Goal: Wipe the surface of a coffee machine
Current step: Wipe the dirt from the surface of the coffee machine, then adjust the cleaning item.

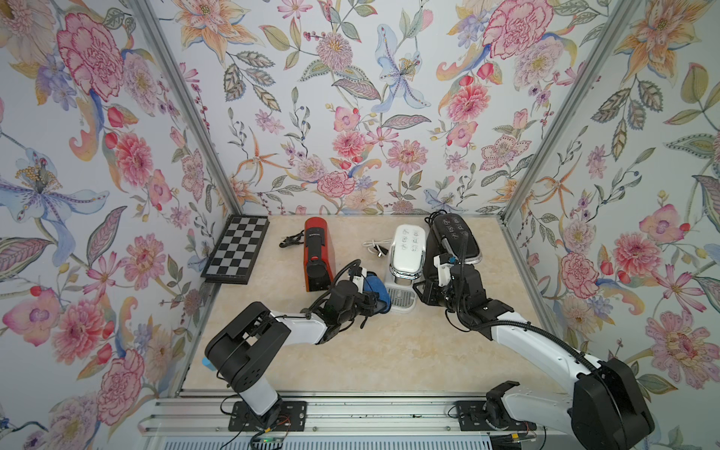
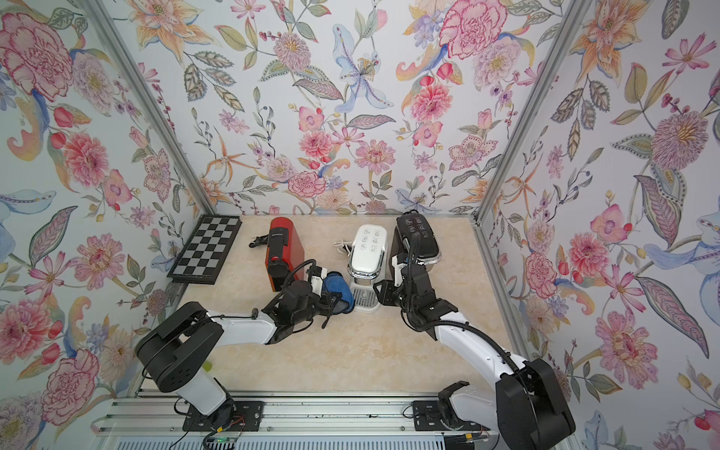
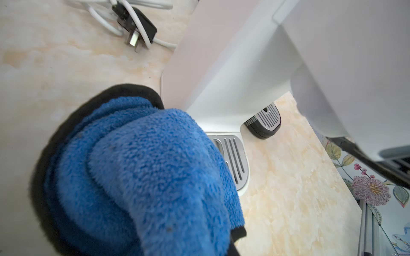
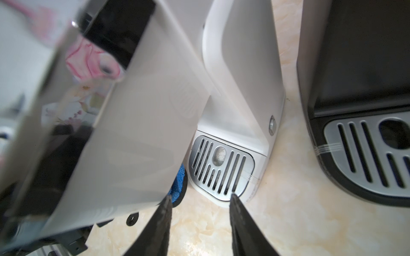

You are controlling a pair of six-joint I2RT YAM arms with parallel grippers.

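The blue cloth (image 3: 155, 177) is sitting squeezed in the left hand (image 1: 368, 300), with the white coffee machine (image 1: 407, 249) just in front. The right hand (image 4: 200, 196) is hanging open, empty. Most wiping seems undone.

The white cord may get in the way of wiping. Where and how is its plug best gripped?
Probably the plug's dark body, behind the prongs, jaws coming from above across its narrow sides: it lies flat on the table, so only top and sides are free, and the slack cord looped about it would give a poorer hold.
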